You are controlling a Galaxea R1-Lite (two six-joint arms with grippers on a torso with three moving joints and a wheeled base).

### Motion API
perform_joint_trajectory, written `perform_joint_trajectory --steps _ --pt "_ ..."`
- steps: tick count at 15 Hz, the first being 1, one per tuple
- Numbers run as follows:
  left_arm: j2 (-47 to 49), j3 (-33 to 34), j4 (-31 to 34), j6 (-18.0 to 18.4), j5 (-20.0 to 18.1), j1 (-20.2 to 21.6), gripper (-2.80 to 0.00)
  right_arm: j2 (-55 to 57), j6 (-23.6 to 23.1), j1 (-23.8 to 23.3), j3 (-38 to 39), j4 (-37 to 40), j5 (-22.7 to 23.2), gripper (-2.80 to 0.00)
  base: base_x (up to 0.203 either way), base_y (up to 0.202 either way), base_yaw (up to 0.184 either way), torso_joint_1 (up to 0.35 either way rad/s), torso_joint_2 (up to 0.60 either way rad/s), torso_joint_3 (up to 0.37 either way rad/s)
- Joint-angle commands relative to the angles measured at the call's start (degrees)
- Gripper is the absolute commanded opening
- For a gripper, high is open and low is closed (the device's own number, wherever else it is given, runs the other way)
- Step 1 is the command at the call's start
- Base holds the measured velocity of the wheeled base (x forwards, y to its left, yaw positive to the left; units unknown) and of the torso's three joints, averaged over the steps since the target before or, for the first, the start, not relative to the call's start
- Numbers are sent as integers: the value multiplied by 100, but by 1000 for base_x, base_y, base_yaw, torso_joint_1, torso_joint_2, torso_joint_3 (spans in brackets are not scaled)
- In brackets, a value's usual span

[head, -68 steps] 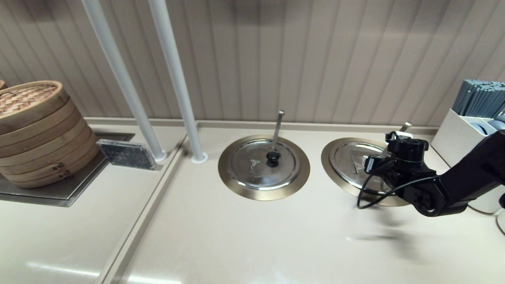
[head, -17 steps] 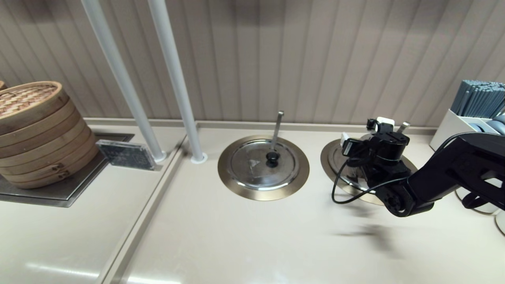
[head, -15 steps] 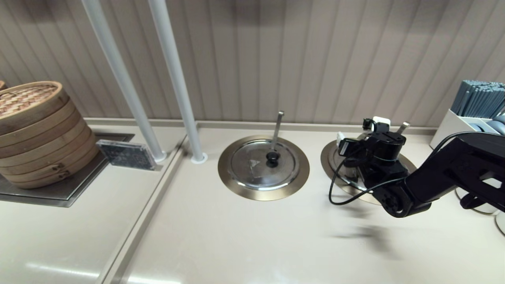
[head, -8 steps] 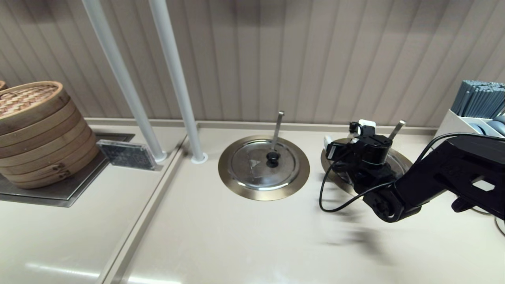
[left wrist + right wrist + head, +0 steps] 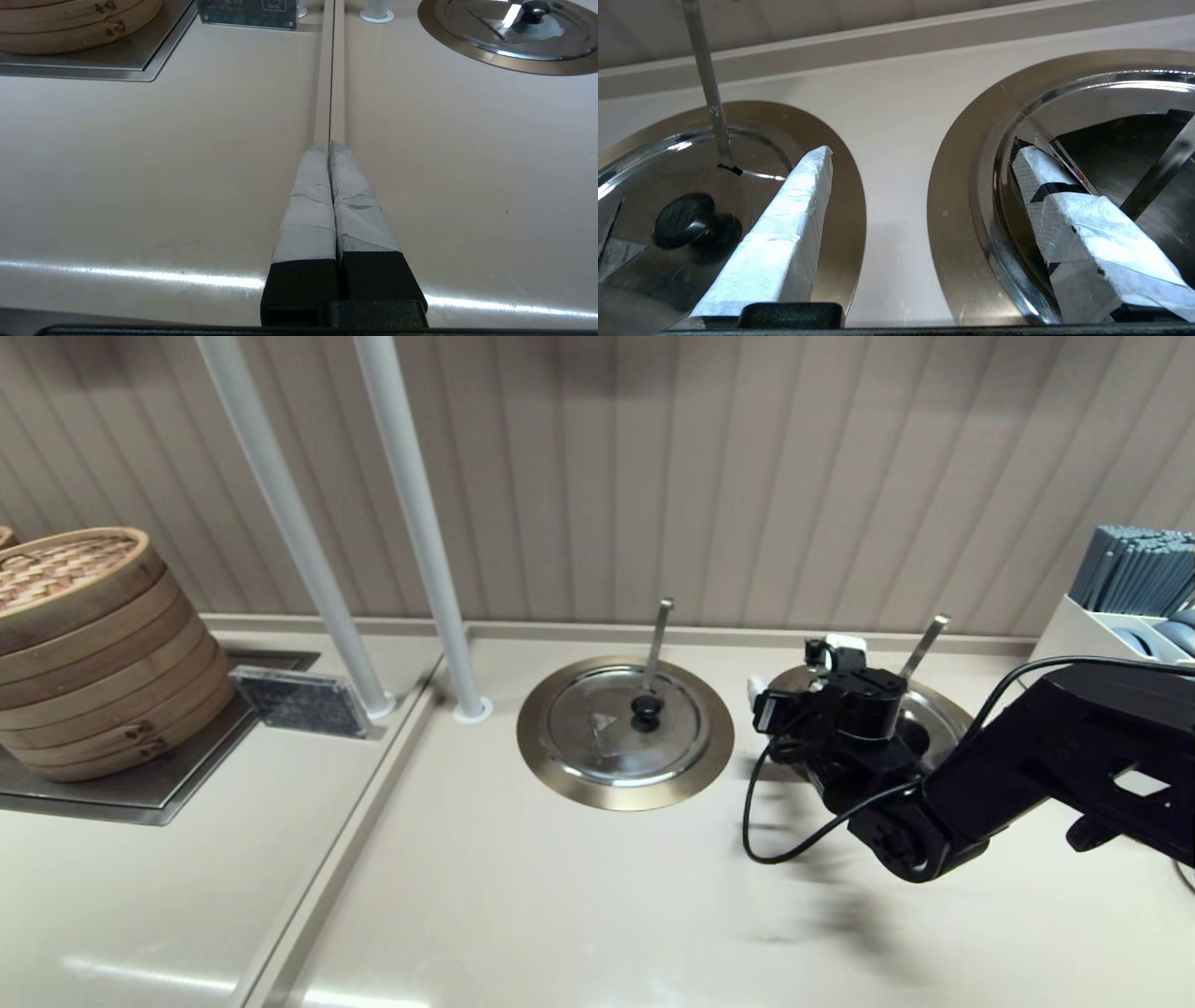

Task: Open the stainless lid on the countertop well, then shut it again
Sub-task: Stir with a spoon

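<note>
The right gripper (image 5: 922, 156) hangs with jaws wide open over the left edge of the lid (image 5: 1104, 105), which sits on the well (image 5: 959, 186). The left gripper (image 5: 329, 147) is parked over the counter (image 5: 140, 177), jaws closed.

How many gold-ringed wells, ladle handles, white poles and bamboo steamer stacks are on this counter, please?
Gold-ringed wells: 2 (the countertop well, twin well)
Ladle handles: 2 (slanting handle, vertical handle)
White poles: 2 (left pole, right pole)
Bamboo steamer stack: 1
Total: 7
</note>
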Motion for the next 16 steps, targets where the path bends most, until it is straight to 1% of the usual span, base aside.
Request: perform_joint_trajectory --steps 1,3,7,10,13,15,16 --pt "0 -1 -1 -2 0 0 -280 -249 -7 240 200 -92 -10 0 0 0 0 0 0 0" --pt "0 -1 -1 -3 0 0 -280 -323 -7 376 329 -91 -35 0 0 0 0 0 0 0" --pt "0 5 -1 4 0 0 -280 -342 -130 347 413 -115 -71 0 0 0 0 0 0 0" --pt "-6 2 -1 4 0 0 -280 -395 -165 352 443 -334 -58 0 0 0 0 0 0 0" --pt "0 4 -1 -3 0 0 -280 -955 -142 521 625 -265 18 0 0 0 0 0 0 0" --pt "0 -1 -1 -3 0 0 -280 -1381 -113 661 729 -64 37 0 0 0 0 0 0 0" --pt "0 3 -1 3 0 0 -280 -1476 -15 729 778 122 42 0 0 0 0 0 0 0"
